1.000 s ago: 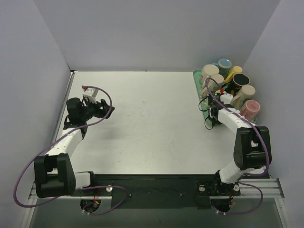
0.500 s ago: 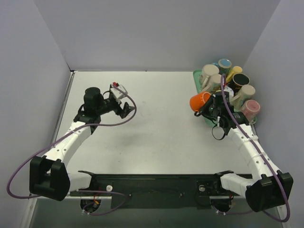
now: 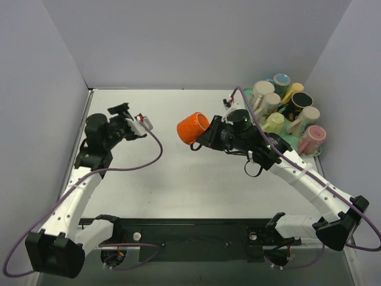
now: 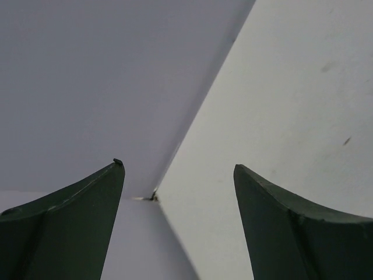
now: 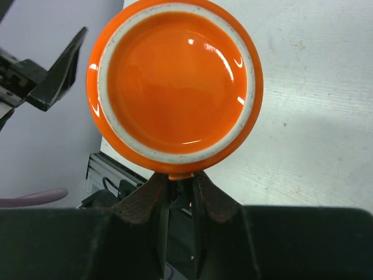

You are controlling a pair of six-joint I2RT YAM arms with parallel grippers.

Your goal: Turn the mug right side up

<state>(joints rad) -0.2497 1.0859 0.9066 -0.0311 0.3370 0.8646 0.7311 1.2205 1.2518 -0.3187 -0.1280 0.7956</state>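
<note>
One glossy orange ceramic mug point(image 3: 192, 127), airborne, pinched thinly by right gripper point(image 5: 179, 181) fingers point(image 5: 145, 201): could slip and drop; left gripper point(image 4: 178, 192) fingers point(image 4: 76, 221) apart.

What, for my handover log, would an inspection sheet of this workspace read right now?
Surface: white table, only faint marks seen.
Job's things: orange mug, lying sideways in a grip, apparently lifted above the table; not upright.
Clutter: green tray at the right rear, heaped with mugs.
Grippers: right gripper shut on the orange mug, pinching it by its handle; left gripper open and empty, facing the wall corner.
Cables: purple cables loop loosely off both arms; no snag seen.
Surroundings: plain grey walls on three sides, black rail at the near edge.
</note>
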